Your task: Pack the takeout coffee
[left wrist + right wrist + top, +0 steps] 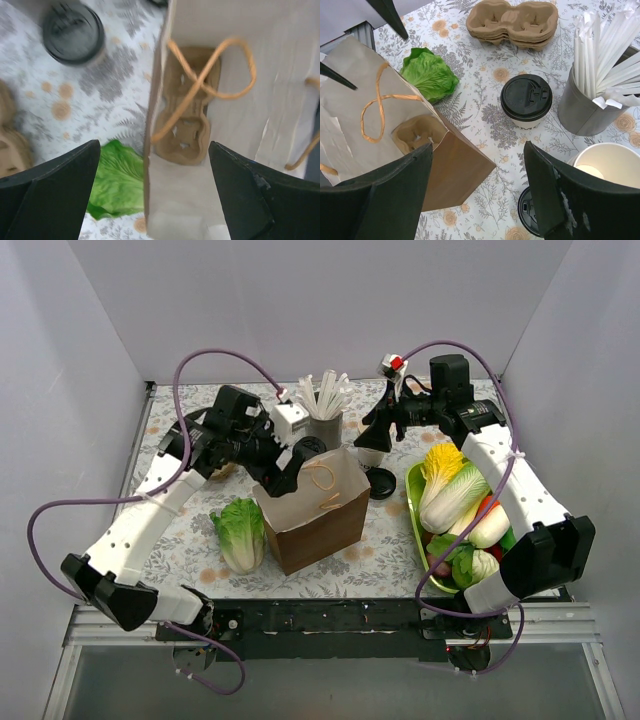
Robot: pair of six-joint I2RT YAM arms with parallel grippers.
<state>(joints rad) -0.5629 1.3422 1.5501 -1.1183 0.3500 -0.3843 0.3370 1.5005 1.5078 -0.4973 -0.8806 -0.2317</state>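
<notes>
Two robot arms hang over an open brown paper bag on a flower-printed tablecloth, neither holding anything. The left gripper has its jaws spread wide, astride one wall of the bag. The right gripper is likewise parted, above the bag's corner and the cloth beside it. The takeout coffee, black lid on, stands upright on the cloth just behind the bag, between it and a grey cup of white sticks, apart from both grippers. A moulded cup carrier already lies on the bag's floor under twine handles, so the job appears to be at the fetch stage, with the coffee not yet picked up. The next move likely calls for one gripper to shift over the cup, close on the paper wall below the lid, and lower it upright past the handles into a carrier well. A lettuce lies left of the bag, a loose black lid right of it, and a green tray of vegetables beyond. Plain white walls box in the table on three sides.
</notes>
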